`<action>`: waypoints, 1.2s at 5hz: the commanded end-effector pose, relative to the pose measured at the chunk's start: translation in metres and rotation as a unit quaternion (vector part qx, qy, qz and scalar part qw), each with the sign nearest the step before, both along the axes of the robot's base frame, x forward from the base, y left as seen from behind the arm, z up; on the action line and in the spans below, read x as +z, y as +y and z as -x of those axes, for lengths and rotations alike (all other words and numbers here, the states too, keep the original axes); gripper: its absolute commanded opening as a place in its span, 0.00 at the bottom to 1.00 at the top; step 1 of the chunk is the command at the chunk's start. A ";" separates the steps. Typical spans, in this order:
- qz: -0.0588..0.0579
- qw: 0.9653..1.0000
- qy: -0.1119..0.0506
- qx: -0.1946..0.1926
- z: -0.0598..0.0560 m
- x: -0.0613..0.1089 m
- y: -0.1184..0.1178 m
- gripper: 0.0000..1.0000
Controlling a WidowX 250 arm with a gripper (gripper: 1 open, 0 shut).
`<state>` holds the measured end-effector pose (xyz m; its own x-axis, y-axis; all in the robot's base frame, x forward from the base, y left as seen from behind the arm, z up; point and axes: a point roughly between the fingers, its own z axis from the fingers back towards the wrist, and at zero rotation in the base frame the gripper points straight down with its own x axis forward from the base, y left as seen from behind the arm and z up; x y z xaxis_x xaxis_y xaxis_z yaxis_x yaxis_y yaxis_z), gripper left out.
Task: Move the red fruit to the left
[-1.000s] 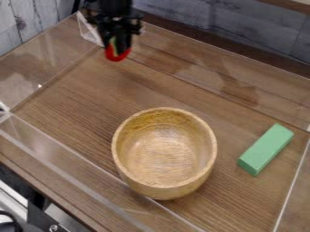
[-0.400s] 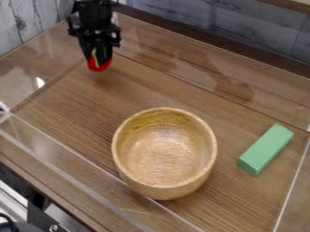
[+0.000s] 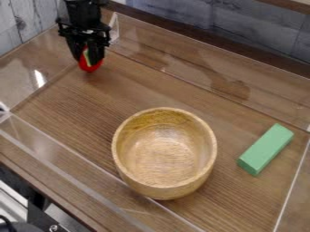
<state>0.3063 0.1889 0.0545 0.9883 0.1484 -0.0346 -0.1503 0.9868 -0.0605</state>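
Jaws (image 3: 87, 62) of the black gripper hang straight down over the far left corner of the wooden surface (image 3: 145, 91), with the red fruit (image 3: 90, 63) between their tips. Whether they are clamped on it or have let go cannot be told in this one view — the fingers hide the contact. The fruit sits low, at or just above the boards. To finish well, I judge the jaws should part fully and lift straight up, so the fingers do not drag or roll the strawberry back rightward. Well to the right of and nearer than the jaws stand the wooden bowl (image 3: 165, 151) and — farther right — the green block (image 3: 266, 149), both clear of any retreat.
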 end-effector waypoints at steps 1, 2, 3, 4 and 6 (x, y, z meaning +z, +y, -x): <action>-0.012 0.999 -0.022 -0.026 -0.008 0.011 0.004 0.00; -0.002 0.998 -0.017 -0.053 -0.007 0.004 -0.002 0.00; 0.010 0.998 -0.012 -0.057 -0.001 0.004 -0.010 1.00; 0.020 0.998 -0.006 -0.056 0.004 0.004 -0.018 1.00; 0.030 0.999 0.002 -0.014 0.010 -0.017 -0.031 1.00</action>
<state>0.2912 0.1648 0.0279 0.9886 0.1326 -0.0712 -0.1407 0.9822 -0.1247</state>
